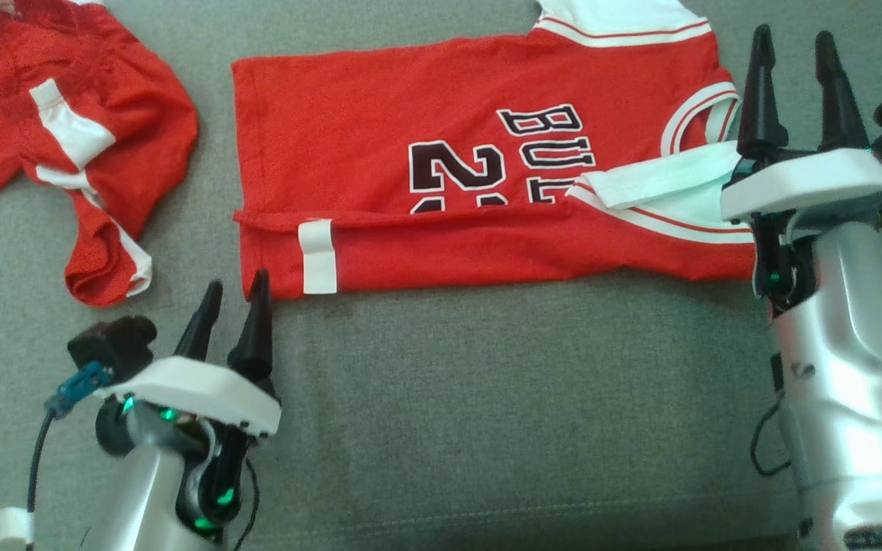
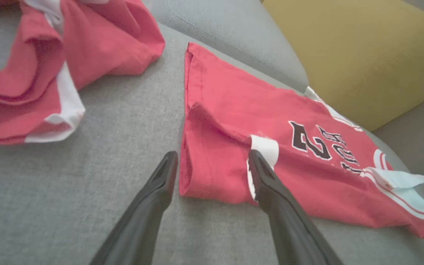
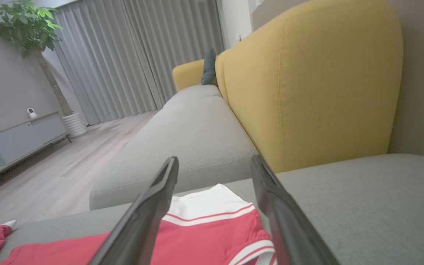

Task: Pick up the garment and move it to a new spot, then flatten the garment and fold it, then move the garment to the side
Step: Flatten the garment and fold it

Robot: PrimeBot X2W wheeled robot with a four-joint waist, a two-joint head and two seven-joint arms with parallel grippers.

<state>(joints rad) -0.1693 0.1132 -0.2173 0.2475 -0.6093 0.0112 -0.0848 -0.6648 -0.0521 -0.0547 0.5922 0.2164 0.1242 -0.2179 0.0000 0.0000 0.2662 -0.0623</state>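
grey sofa seat [image 1: 487, 398] is carrying everything; yellow backrest [image 3: 307, 81] is standing just behind the jersey's far edge
red jersey [image 1: 472, 176] is lying flat mid-seat, with its near long edge folded up over the front and covering the lower part of the number print; one white patch [image 1: 318, 256] is showing on that flap
red shorts [image 1: 66, 138] are lying crumpled off the jersey's hem end, apart from it
left gripper [image 1: 236, 280] is hanging at the jersey's near hem corner, jaws spread wide and gripping nothing; one finger is overlapping the corner, can't tell if it's touching
right gripper [image 1: 792, 32] is sitting at the jersey's shoulder end, jaws also spread wide, nothing between them, above the white trim
count: 2 garments (1 jersey, 1 shorts), 2 grippers, 1 white patch
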